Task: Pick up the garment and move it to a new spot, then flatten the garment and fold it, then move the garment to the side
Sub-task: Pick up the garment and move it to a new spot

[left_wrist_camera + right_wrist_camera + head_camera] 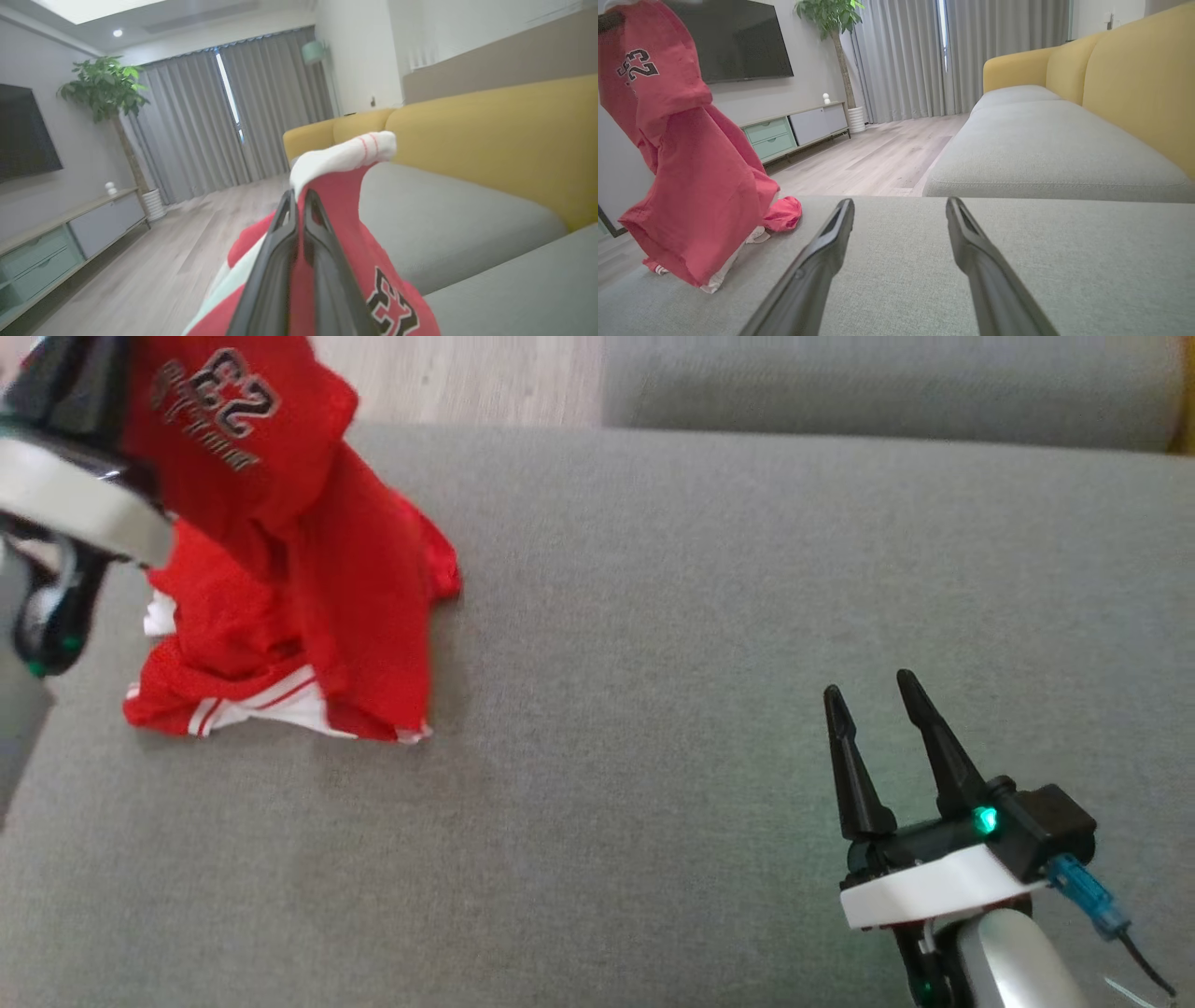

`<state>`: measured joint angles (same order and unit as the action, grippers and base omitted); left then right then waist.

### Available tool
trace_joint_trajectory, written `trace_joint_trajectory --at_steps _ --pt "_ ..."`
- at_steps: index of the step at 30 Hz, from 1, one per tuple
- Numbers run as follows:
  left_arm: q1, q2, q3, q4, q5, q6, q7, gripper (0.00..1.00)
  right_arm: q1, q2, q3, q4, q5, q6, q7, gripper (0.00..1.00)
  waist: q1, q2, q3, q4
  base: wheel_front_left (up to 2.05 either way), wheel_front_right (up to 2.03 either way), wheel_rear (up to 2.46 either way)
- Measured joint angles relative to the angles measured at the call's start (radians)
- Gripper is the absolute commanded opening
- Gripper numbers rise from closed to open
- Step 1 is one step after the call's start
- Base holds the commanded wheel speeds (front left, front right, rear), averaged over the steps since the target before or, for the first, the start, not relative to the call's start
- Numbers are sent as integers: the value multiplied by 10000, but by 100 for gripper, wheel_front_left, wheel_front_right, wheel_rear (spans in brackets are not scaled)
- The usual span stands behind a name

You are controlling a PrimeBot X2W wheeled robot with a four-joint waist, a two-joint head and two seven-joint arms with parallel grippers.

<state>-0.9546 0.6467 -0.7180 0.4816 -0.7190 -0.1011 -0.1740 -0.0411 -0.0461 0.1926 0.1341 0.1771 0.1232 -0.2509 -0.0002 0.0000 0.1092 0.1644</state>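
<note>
Grey floor-length curtains (901, 56) hang beyond pale wood flooring (878, 158); a mustard-yellow sofa back (1134, 84) rises over grey cushions (1045, 140).

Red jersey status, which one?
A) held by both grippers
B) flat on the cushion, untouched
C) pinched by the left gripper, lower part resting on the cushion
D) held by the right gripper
C: the left gripper is shut on the red jersey, whose lower part lies on the gray cushion, while the right gripper stands open and apart from it.
</note>
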Motion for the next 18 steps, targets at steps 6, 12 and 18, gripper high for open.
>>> trace_joint_trajectory --at_steps 6,12,18 --pt "544 -259 -105 -2040 -430 502 612 0 57 2 69 -25 173 0 0 100 1 0 -383 -530 0 0 0" --pt "996 -562 -550 -3657 -464 901 1026 0 50 2 205 -81 343 0 0 100 1 0 -434 -1378 0 0 0" --pt "1003 -1030 -899 -4209 -451 1158 1379 0 -235 2 443 -259 533 0 0 100 2 0 -242 -2479 0 0 0"
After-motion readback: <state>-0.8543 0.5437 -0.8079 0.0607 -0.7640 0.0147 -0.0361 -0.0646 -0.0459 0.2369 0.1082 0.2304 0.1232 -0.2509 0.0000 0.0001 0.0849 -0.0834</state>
